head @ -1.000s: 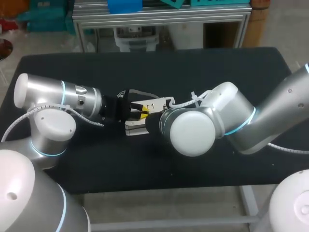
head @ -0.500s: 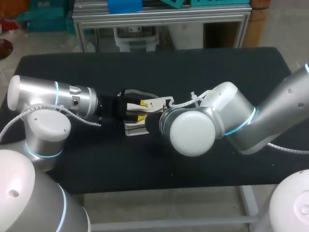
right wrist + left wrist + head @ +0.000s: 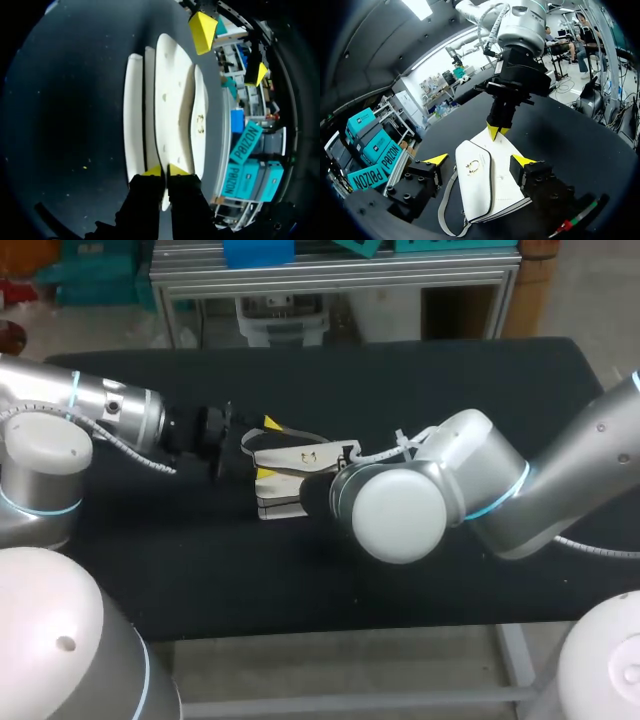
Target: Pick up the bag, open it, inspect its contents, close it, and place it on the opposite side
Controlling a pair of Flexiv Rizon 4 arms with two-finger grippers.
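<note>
I'm working at the middle of the table, where the bag is sitting. My right gripper is pinching its thin edge, tips nearly closed. My left gripper is gaping wide, straddling it untouched. I'm worrying that so slim a pinch could slip, twisting the bag away from the left fingers.

Bare matte black table

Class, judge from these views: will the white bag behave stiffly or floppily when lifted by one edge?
Probably semi-stiff: the white bag shows flat, layered panels while the right end effector pinches one edge. Its strap likely dangles, lying in a loose loop. Seemingly light, being slim.
</note>
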